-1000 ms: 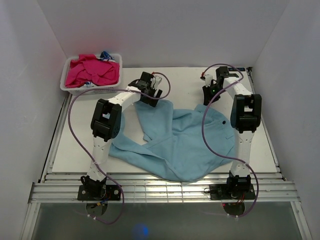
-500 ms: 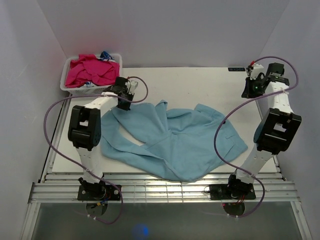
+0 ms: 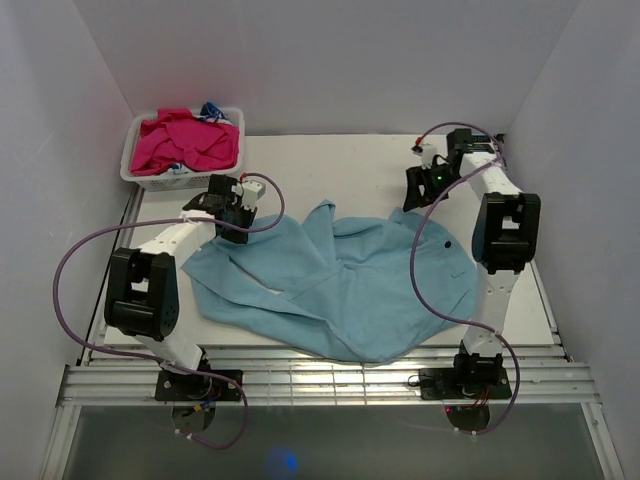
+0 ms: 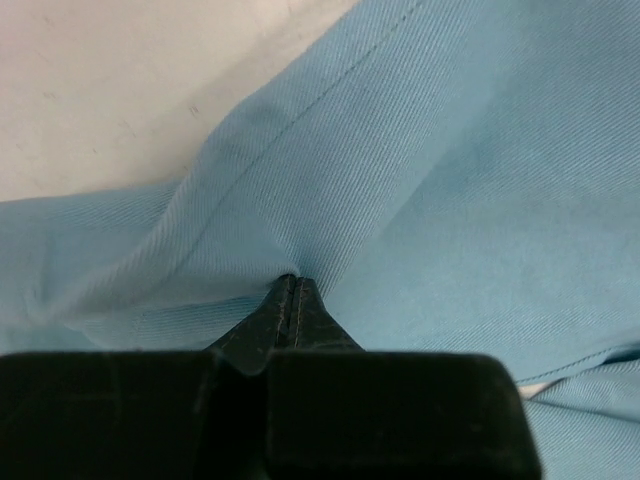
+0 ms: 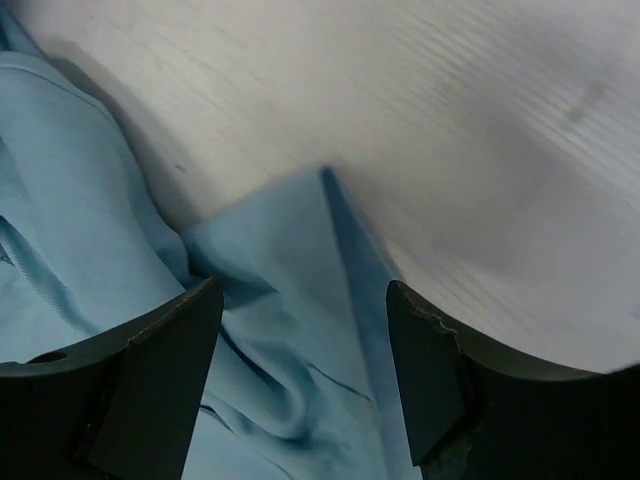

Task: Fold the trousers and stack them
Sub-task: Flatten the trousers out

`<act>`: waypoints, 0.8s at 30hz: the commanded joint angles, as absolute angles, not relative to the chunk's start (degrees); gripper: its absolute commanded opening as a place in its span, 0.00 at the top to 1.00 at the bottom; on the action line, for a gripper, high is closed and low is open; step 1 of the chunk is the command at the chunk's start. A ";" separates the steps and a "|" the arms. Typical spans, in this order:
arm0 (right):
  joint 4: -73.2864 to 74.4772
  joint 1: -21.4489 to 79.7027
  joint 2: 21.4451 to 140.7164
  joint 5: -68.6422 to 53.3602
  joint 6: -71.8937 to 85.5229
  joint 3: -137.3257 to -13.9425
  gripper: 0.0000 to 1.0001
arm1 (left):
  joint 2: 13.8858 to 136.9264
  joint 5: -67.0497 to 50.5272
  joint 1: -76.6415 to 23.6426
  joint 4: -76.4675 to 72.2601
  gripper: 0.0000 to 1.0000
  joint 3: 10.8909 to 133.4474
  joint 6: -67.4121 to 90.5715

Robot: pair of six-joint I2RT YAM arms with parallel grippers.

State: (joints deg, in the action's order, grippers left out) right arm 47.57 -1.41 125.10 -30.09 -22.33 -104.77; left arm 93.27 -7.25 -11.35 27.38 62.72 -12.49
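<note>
top cam: the trousers (image 3: 340, 290) lie spread and rumpled across the middle of the table (image 3: 350, 160), light blue, w/ creases and a raised fold running up toward the far side. near edge of the cloth sits close to the table's front rail. the top-left corner reaches the left gripper (image 3: 238, 225), the top-right part reaches up to the right gripper (image 3: 413, 200).

left arm is bent out to the left side, wrist low over the cloth's far-left edge. left wrist cam: left gripper (image 4: 290, 288) has its jaws pressed together, clamped on a pinch of the trousers (image 4: 450, 200). fabric bunches up right at the tips, a stitched seam runs diagonally past them, and bare table (image 4: 110, 80) shows beyond at the upper left.

right arm stands on the right, wrist near the far-right part of the cloth. right wrist cam: right gripper (image 5: 300, 292) has jaws wide apart, nothing between the pads. a pointed corner of the trousers (image 5: 290, 300) lies on the table (image 5: 470, 110) in the gap, more folds heaped at left. can't tell if the fingertips touch the cloth.

far-left corner: a white basket (image 3: 135, 168) holding magenta garments (image 3: 190, 142), apart from the trousers.
</note>
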 commanded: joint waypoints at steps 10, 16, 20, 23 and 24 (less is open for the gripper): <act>47.03 8.96 134.04 -14.43 -22.59 -110.84 0.35 | 88.59 -7.73 -10.99 29.00 1.00 62.40 -10.72; 42.98 8.96 125.08 -16.08 -23.82 -105.56 0.23 | 88.42 -8.44 -10.99 29.27 1.00 62.32 -10.55; 43.15 8.62 121.20 -15.21 -26.45 -106.08 0.10 | 88.24 -8.79 -10.99 29.27 1.00 61.96 -10.46; 46.39 7.48 122.16 -14.50 -28.82 -108.19 0.10 | 88.16 -8.79 -10.99 29.09 1.00 61.88 -10.63; 47.45 7.12 123.91 -14.33 -29.26 -108.89 0.10 | 88.24 -8.70 -10.99 29.09 1.00 61.96 -10.63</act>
State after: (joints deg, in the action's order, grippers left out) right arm 44.40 8.51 124.46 -15.55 -26.09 -105.95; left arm 92.01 -7.62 -11.31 28.47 60.86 -10.90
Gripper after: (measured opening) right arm 0.903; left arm 0.015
